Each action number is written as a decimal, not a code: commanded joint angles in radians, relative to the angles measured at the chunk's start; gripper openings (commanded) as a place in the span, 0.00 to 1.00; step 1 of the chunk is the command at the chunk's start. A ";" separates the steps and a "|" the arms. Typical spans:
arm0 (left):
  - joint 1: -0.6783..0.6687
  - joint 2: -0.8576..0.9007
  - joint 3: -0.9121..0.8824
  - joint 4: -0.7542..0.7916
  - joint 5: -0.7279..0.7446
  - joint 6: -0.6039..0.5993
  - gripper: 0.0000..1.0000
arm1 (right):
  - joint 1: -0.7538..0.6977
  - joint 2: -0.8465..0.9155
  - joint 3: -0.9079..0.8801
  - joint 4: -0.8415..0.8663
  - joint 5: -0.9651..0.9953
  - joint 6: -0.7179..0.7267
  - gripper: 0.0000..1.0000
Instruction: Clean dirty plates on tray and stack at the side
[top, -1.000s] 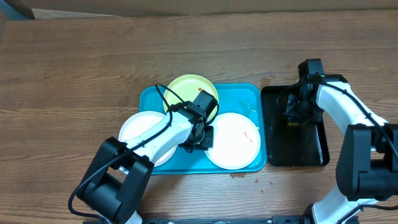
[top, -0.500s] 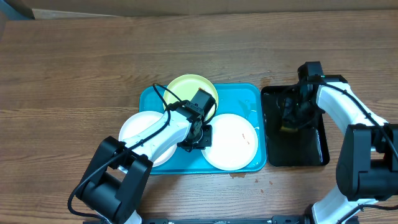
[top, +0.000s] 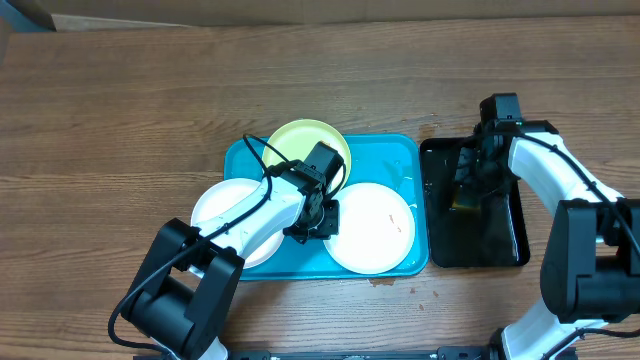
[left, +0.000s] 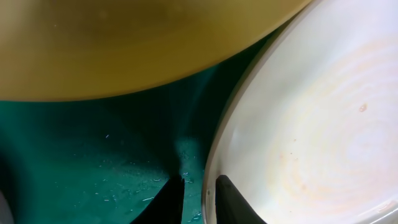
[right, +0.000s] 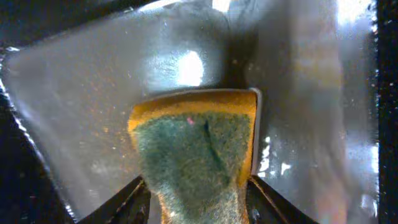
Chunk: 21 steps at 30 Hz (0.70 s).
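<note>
**A:** Three plates on the turquoise tray (top: 395, 150): yellow-green plate (top: 300, 142) at 12 o'clock, one white plate (top: 378, 230) at 4 o'clock, the other white plate (top: 222, 208) at 8 o'clock, overhanging the rim onto the tabletop (top: 120, 120).

**B:** And the left end effector (left: 198, 186) pinches that 4 o'clock plate's rim at its 9 o'clock edge, one finger on each side!

**A:** Out at 3 o'clock, the black tray (top: 500, 245). The right end effector (right: 196, 200) is clamped on the sponge (right: 196, 149), green face to the wrist camera.
</note>
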 joint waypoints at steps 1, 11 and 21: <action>0.008 0.009 0.008 -0.002 0.013 0.009 0.20 | -0.002 0.005 -0.053 0.042 0.010 0.001 0.50; 0.008 0.009 0.008 0.000 0.013 0.009 0.18 | -0.001 0.005 0.014 -0.014 0.010 0.000 0.05; 0.008 0.009 0.008 -0.001 0.013 0.008 0.07 | 0.053 0.005 0.109 -0.158 0.018 -0.022 0.04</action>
